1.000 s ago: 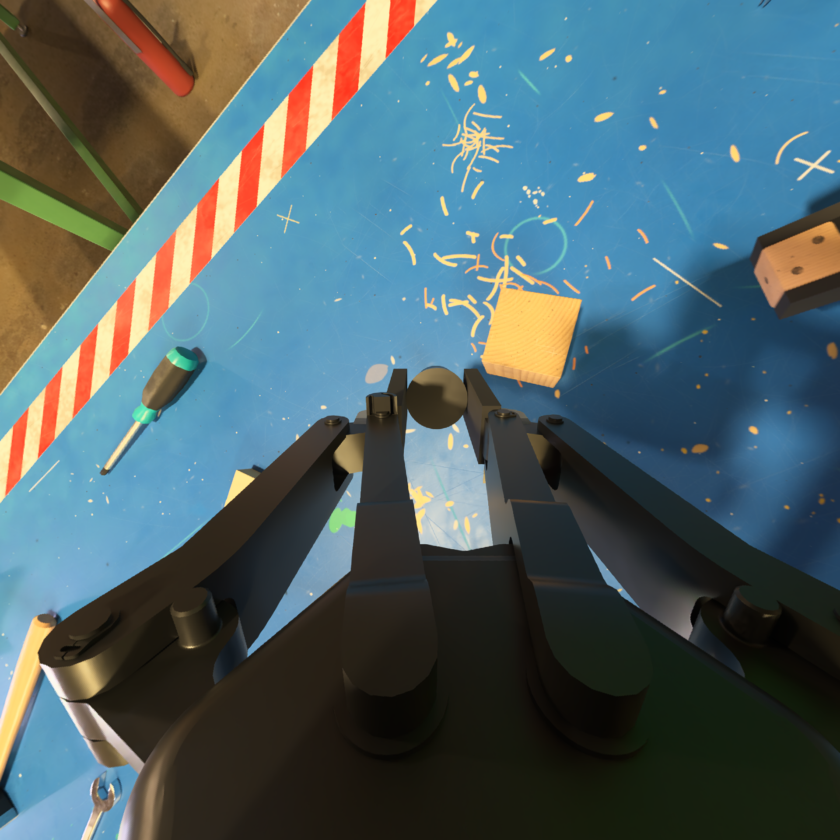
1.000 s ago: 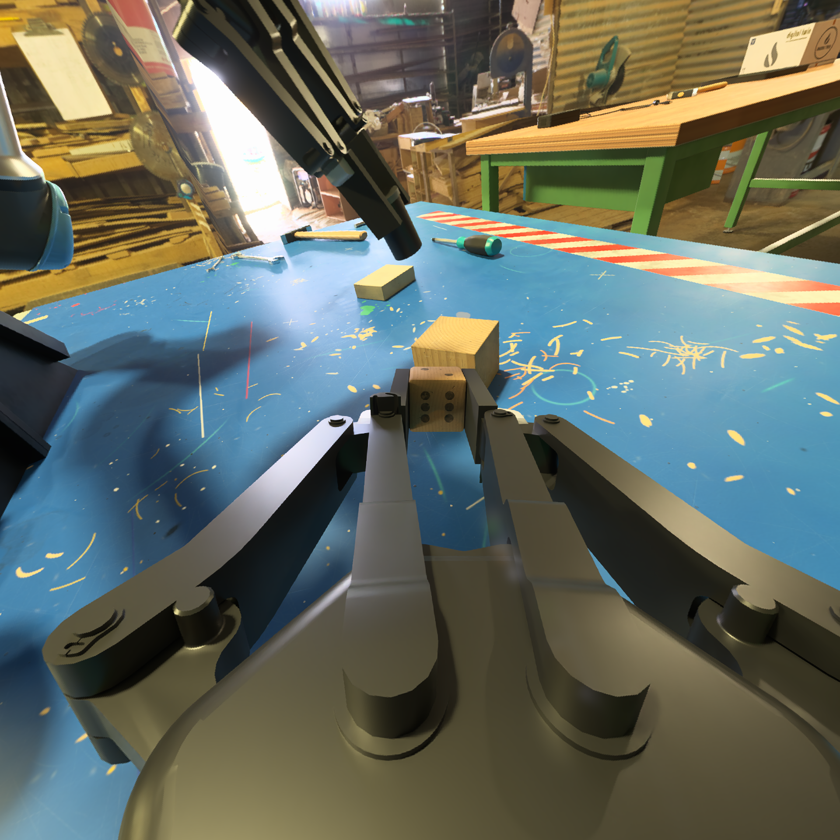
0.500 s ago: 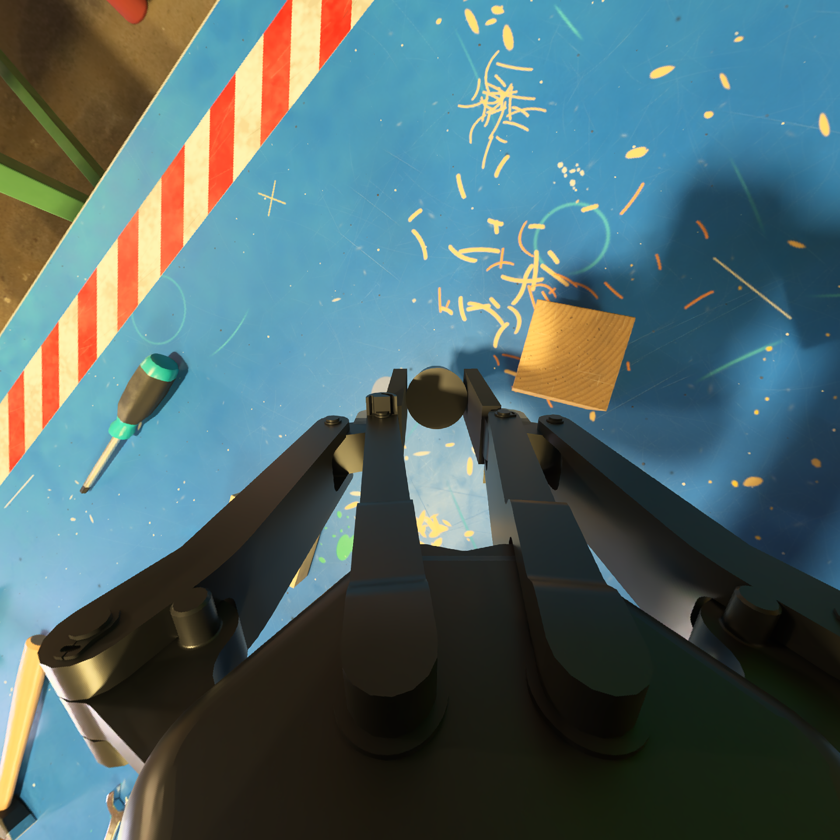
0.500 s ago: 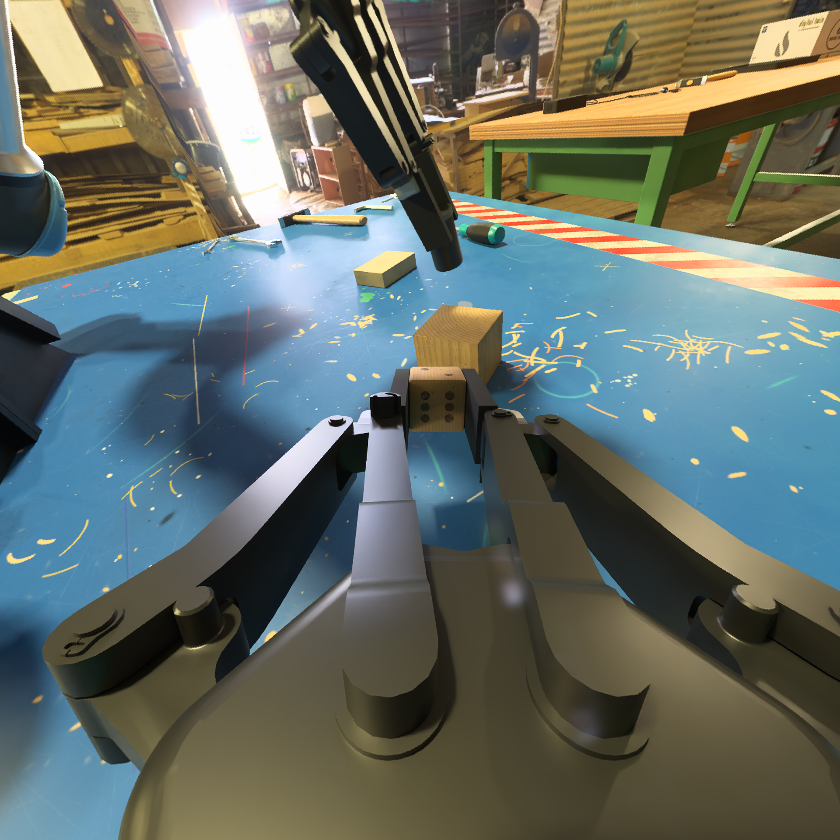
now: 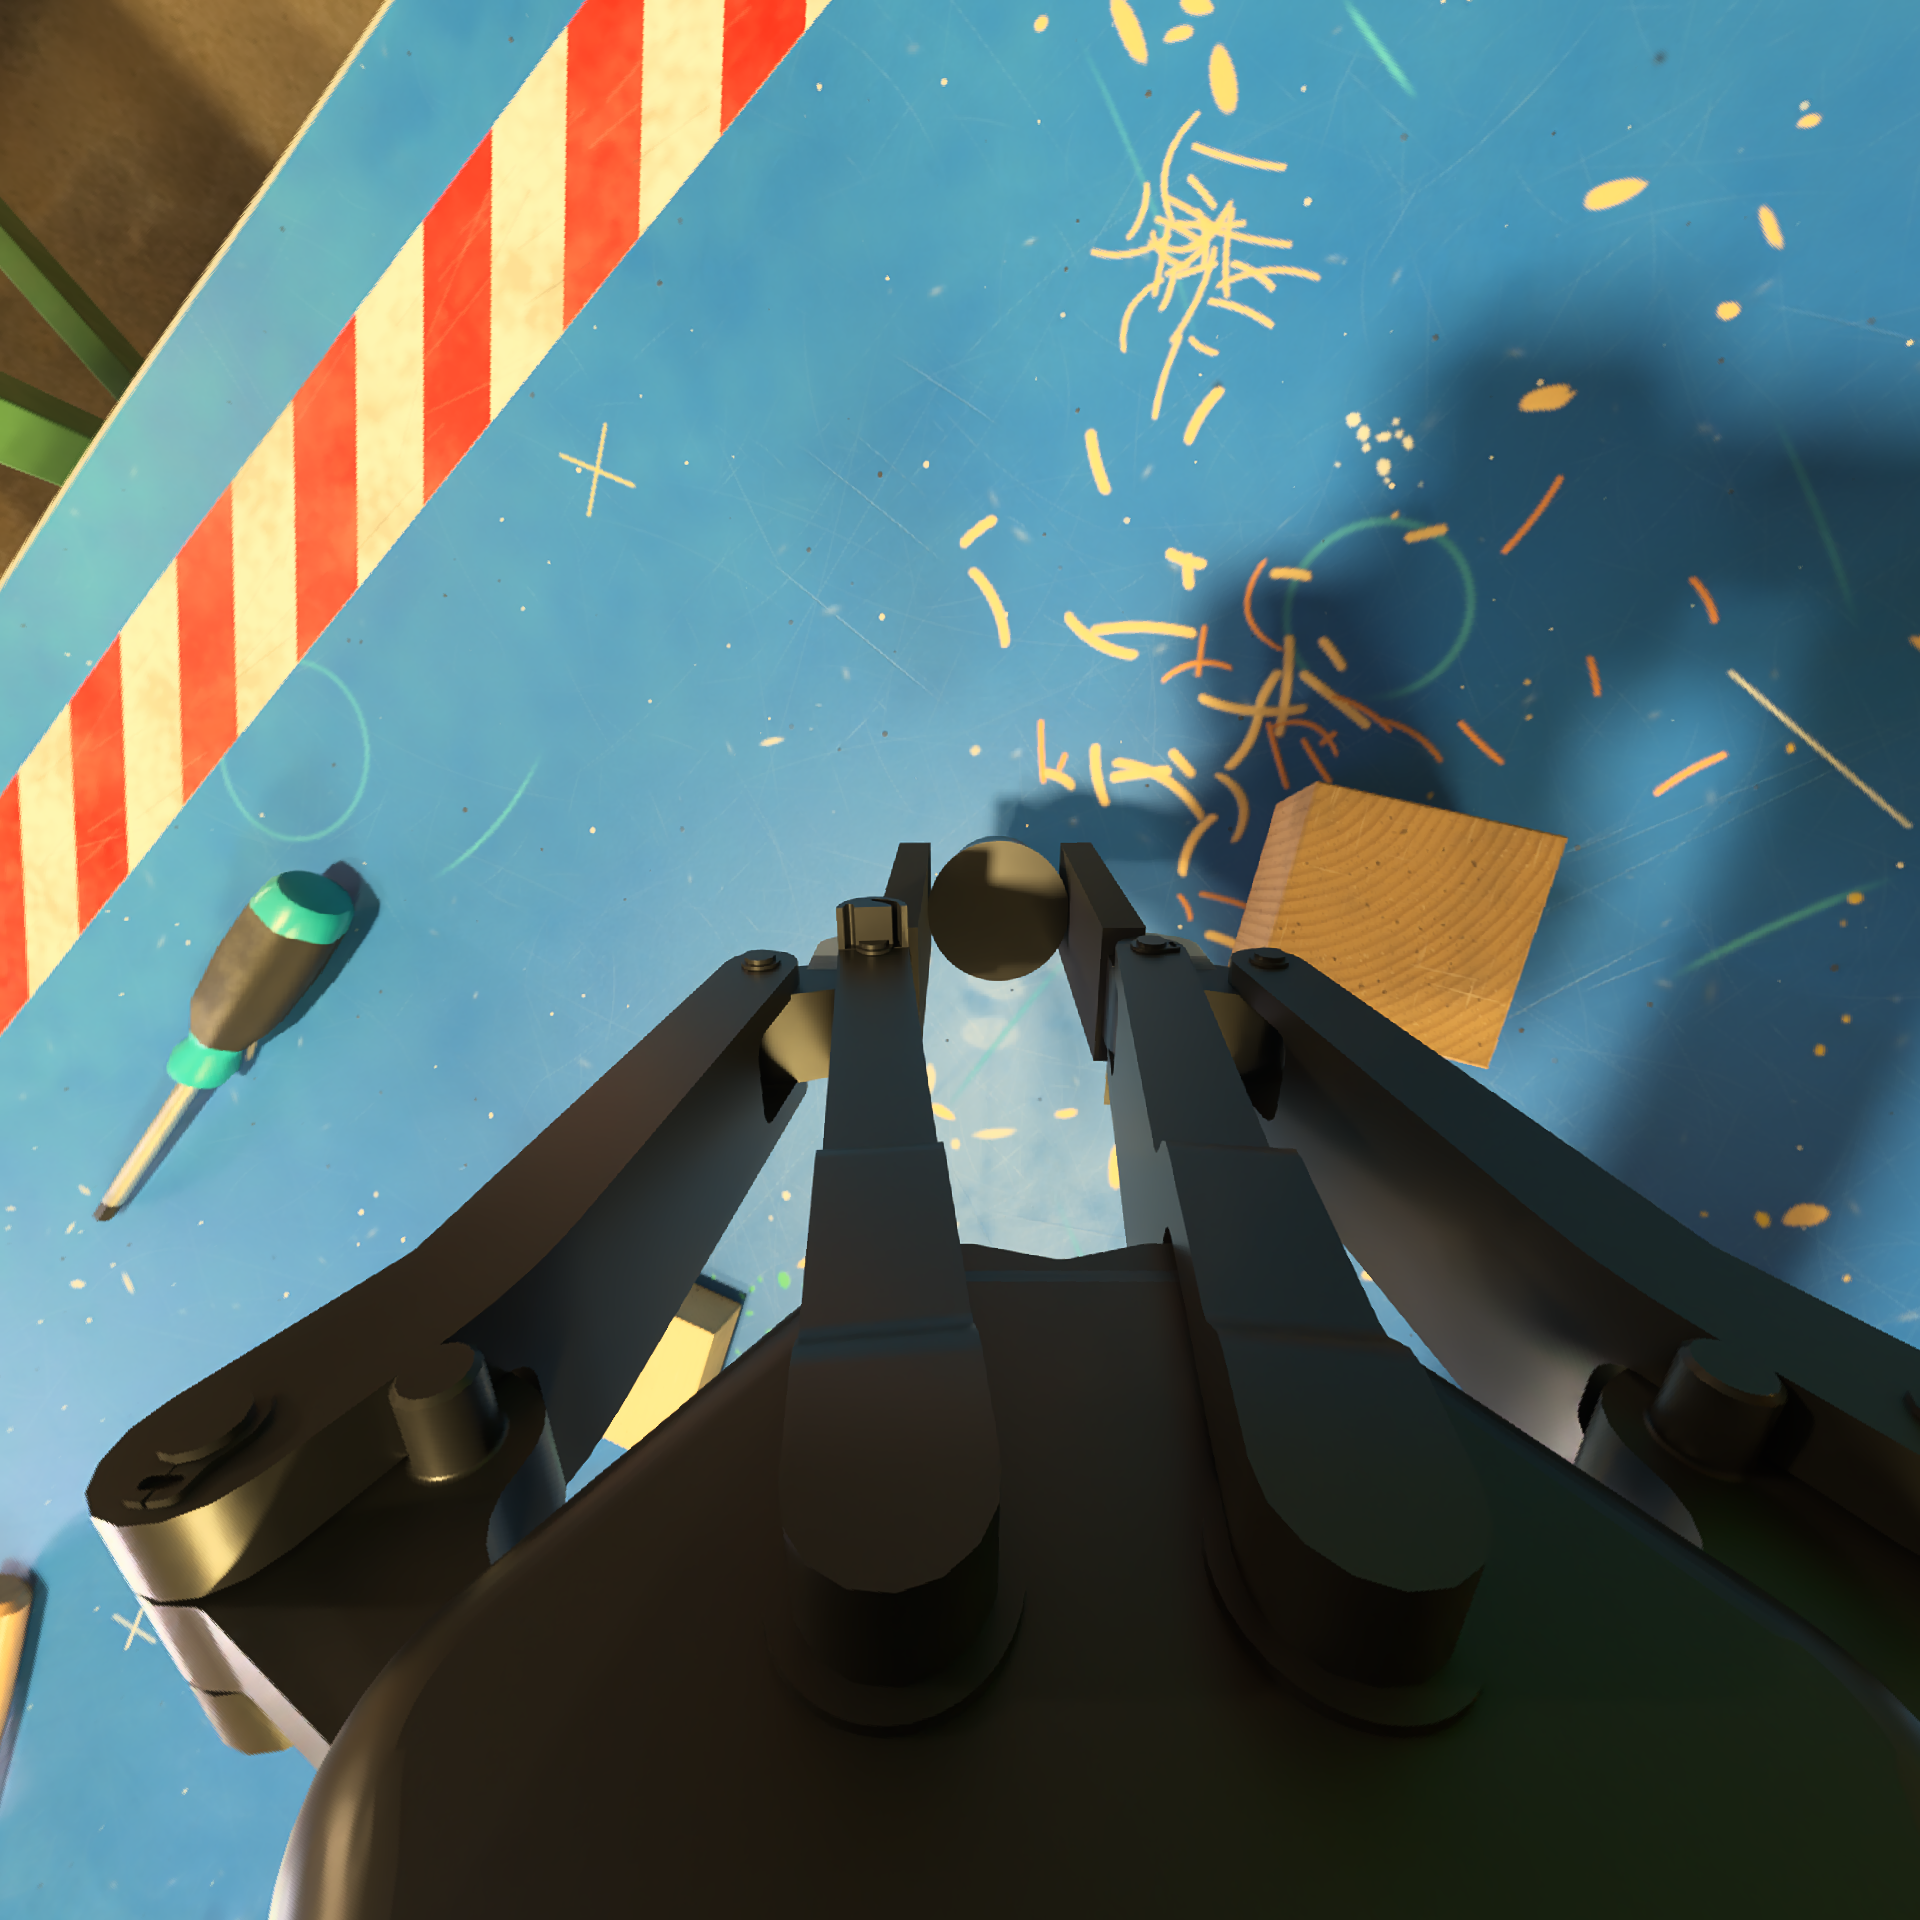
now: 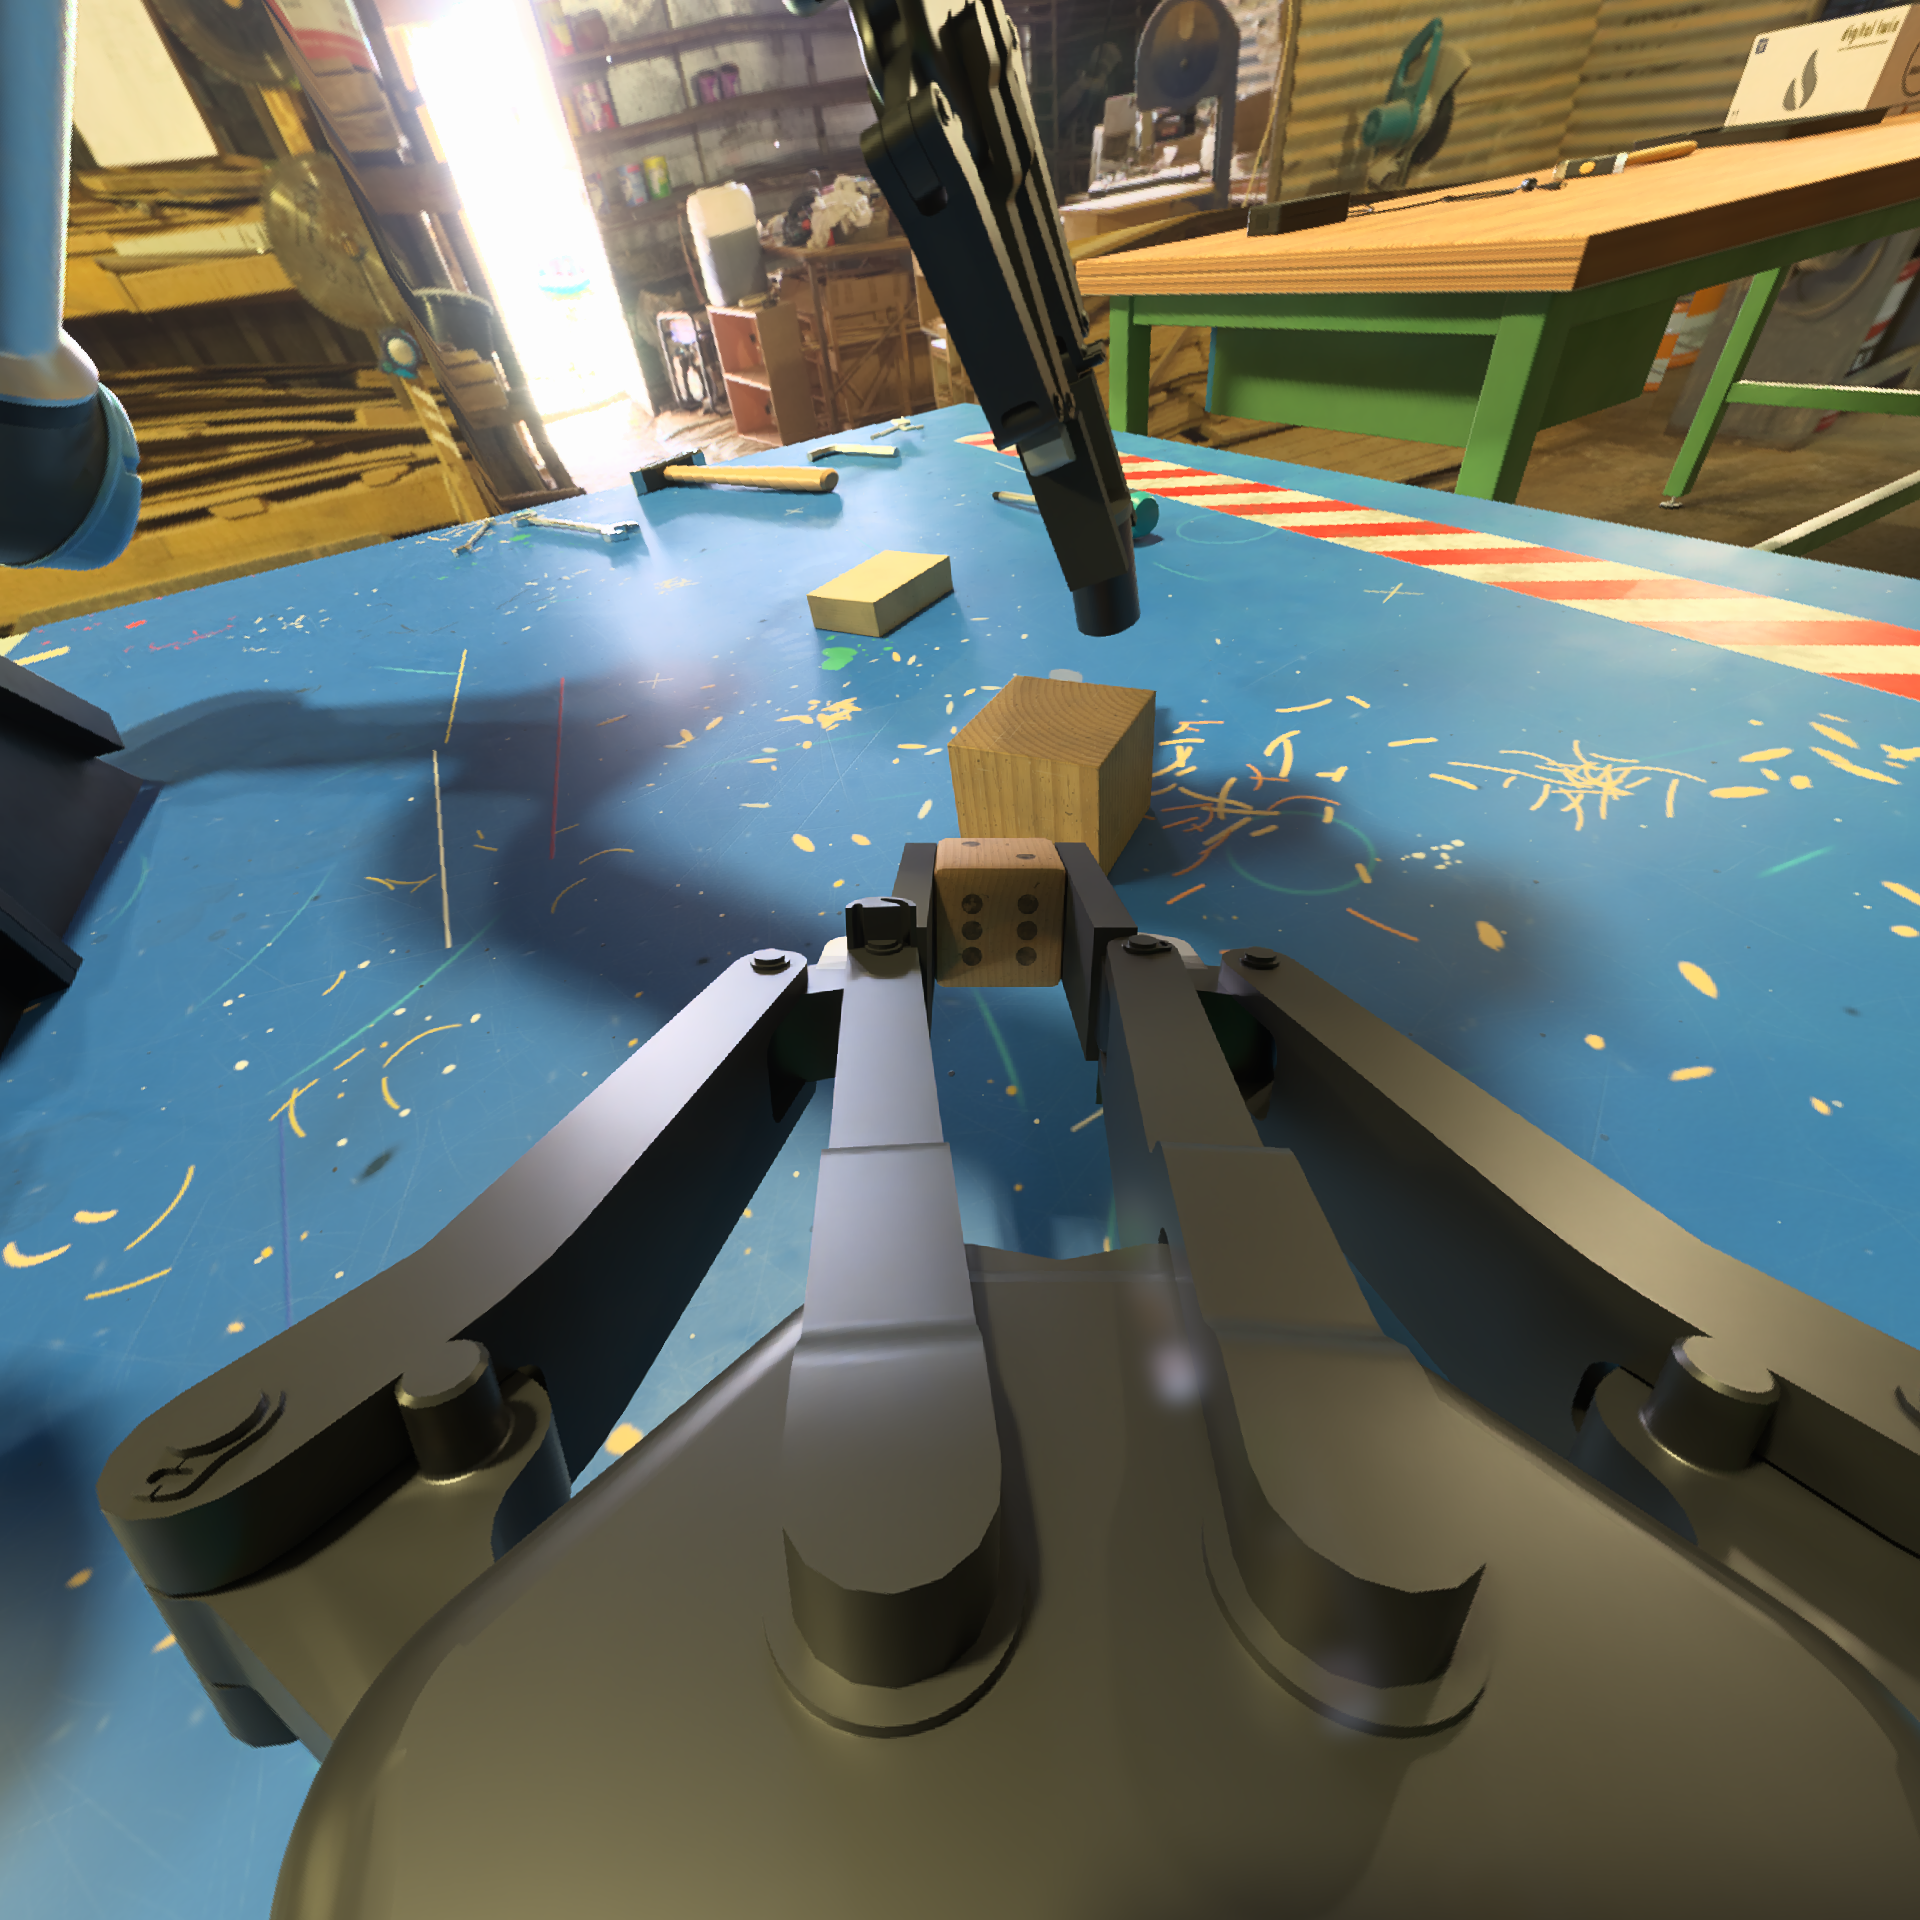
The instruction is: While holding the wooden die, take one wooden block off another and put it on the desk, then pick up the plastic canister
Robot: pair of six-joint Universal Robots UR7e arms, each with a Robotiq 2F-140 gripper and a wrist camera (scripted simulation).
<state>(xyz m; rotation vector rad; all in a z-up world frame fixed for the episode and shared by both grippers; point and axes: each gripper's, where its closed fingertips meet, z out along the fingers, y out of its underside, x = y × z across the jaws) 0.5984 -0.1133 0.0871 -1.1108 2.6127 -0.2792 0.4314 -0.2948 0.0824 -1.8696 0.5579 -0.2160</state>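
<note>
My left gripper (image 5: 995, 909) is shut on the dark round plastic canister (image 5: 995, 914) and holds it above the blue desk (image 5: 727, 582). In the right wrist view it hangs from the left gripper (image 6: 1101, 597) as a dark canister (image 6: 1105, 615), just beyond the wooden cube block (image 6: 1049, 769). That block (image 5: 1392, 925) rests on the desk, to the right of my left fingers. A flat wooden block (image 6: 881, 590) lies apart on the desk, also partly seen in the left wrist view (image 5: 675, 1361). My right gripper (image 6: 997, 914) is shut on the wooden die (image 6: 997, 930), held low over the desk in front of the cube.
A teal-and-black screwdriver (image 5: 249, 977) lies near the red-and-white striped desk edge (image 5: 364, 343). A hammer (image 6: 738, 478) and a wrench (image 6: 571, 525) lie at the far side. A green-legged wooden table (image 6: 1455, 270) stands beyond the desk. Wood shavings (image 5: 1195, 249) are scattered on the desk.
My left gripper has carried the canister to the right in the right wrist view, from beside the flat block to just behind the cube block. The right gripper keeps the die nearly still.
</note>
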